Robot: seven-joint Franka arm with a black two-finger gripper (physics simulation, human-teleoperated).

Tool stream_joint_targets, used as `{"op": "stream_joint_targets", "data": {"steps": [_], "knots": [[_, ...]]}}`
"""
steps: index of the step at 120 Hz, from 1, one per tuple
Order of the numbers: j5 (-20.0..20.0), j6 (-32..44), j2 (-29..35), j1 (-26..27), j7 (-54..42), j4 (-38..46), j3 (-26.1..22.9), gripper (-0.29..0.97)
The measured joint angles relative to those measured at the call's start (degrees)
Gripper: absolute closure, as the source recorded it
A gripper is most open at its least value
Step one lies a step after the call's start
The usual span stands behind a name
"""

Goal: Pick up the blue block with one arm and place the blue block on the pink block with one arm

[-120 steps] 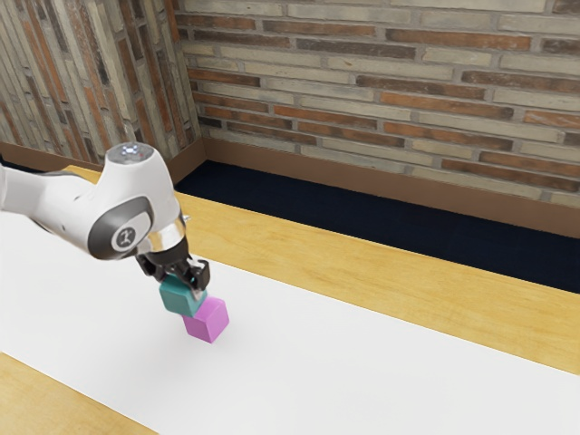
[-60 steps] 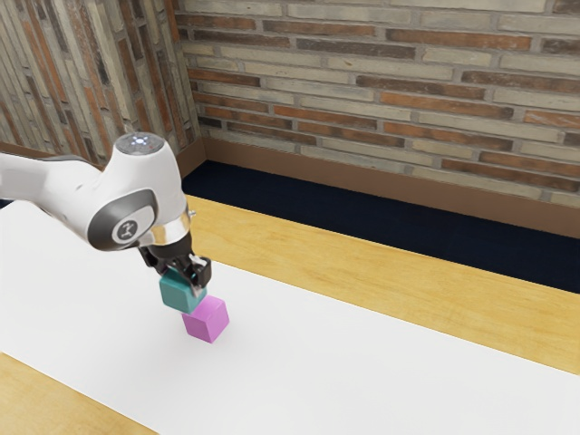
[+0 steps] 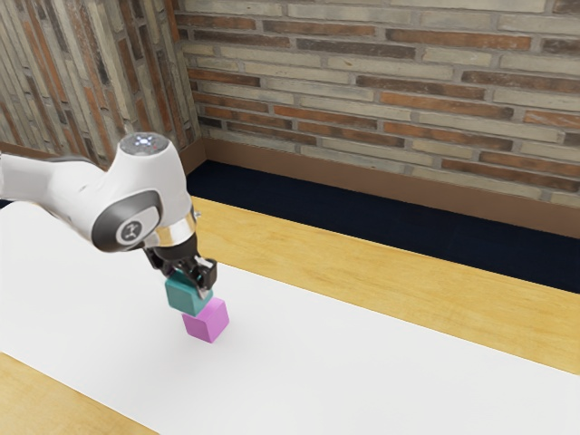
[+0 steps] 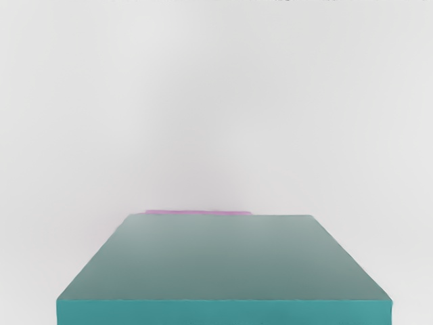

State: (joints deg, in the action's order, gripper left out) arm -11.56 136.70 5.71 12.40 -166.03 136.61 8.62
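Exterior view: our gripper [image 3: 195, 278] pinches the blue block [image 3: 184, 297] above and a little to one side of the pink block [image 3: 208, 322]. Not touching yet.

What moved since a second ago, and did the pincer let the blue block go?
The pincer carried the blue block a little toward the exterior view's right, closer over the pink block. It kept its hold and let nothing go. The pink block stayed put.
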Motion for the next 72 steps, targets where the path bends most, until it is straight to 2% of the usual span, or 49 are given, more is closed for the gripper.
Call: {"op": "stream_joint_targets", "data": {"steps": [35, 72], "knots": [[2.7, 0.7, -0.4, 0.0, 0.0, 0.3, -0.2, 0.31], [3.2, -0.1, -0.3, 0.0, 0.0, 0.6, -0.4, 0.30]]}}
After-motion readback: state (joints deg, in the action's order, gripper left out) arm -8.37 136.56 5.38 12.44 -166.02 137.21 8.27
